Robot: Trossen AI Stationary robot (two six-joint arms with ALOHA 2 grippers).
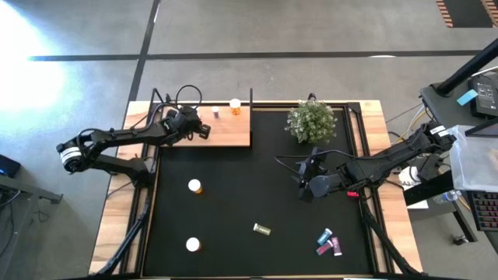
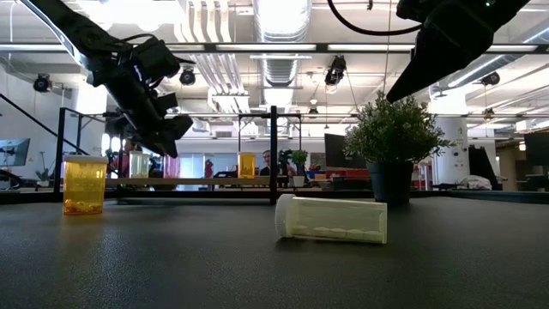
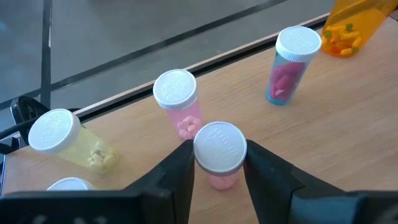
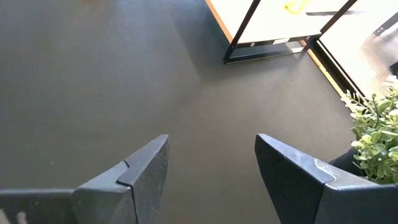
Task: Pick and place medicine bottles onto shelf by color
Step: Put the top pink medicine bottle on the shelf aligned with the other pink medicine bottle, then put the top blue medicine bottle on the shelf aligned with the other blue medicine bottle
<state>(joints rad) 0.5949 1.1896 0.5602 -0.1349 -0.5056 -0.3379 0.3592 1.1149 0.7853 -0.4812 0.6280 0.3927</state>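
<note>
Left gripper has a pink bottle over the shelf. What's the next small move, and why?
Probably lower it and let go. The left gripper is shut on a white-capped pink bottle over the shelf, right beside another pink bottle, so the colour group already matches. The right gripper waits open over the mat.
</note>
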